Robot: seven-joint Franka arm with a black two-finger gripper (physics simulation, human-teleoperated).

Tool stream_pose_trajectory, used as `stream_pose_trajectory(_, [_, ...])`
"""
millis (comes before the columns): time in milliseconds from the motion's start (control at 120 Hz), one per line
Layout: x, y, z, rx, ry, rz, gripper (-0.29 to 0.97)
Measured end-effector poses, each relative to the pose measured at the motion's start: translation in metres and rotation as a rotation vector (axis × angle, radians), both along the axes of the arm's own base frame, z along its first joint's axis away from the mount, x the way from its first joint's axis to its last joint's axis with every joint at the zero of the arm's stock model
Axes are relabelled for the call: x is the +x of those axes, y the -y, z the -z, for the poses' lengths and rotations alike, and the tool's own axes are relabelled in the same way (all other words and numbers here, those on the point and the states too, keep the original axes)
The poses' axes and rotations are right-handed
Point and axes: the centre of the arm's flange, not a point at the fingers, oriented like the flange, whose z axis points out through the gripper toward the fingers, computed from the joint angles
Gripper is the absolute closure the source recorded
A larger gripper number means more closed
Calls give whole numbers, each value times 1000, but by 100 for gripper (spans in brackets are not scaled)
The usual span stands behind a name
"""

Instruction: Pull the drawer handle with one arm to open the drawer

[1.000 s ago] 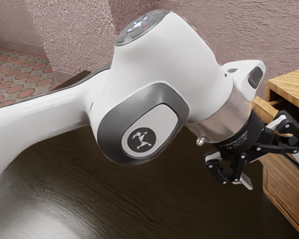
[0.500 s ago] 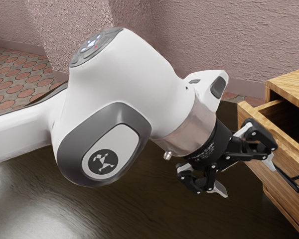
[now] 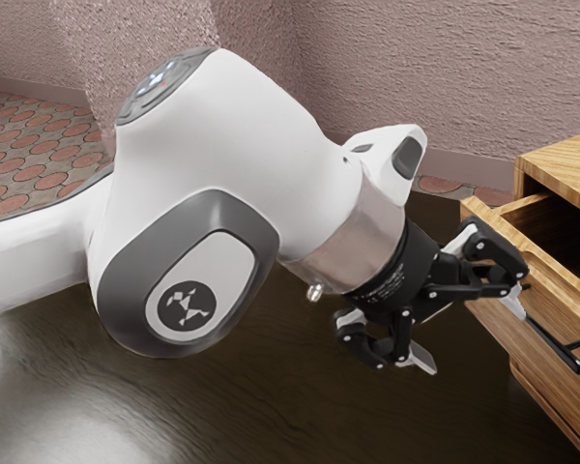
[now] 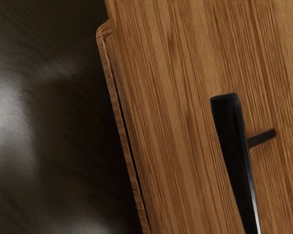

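Here, your black two-finger gripper (image 3: 469, 333) spread wide, gripping nothing, just beside the slim black bar handle (image 3: 553, 341) of the light wooden drawer (image 3: 490, 217), drawer partly out.

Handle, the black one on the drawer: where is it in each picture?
Exterior view: the black handle is a thin slanted bar near the exterior view's right edge, standing off the wooden drawer front.
Wrist view: the handle is a big dark bar seen close up, with a short peg joining it to the drawer front.
Shared landmark: the striped wooden drawer front behind the handle.
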Motion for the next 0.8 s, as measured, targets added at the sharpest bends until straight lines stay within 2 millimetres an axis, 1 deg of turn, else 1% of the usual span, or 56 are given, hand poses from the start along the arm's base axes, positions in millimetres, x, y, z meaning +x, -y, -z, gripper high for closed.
stream_pose_trajectory(67, [10, -2, 2, -5, -8, -4, 2])
stream_pose_trajectory(125, [13, -3, 5, -6, -12, -5, 2])
stream_pose_trajectory(342, [16, -3, 7, -6, -15, -4, 2])
stream_pose_trajectory(492, [26, -1, 12, -13, -27, 0, 2])
stream_pose_trajectory(667, [32, 0, 16, -16, -36, 3, 2])
stream_pose_trajectory(800, [30, -1, 22, -12, -39, 2, 2])
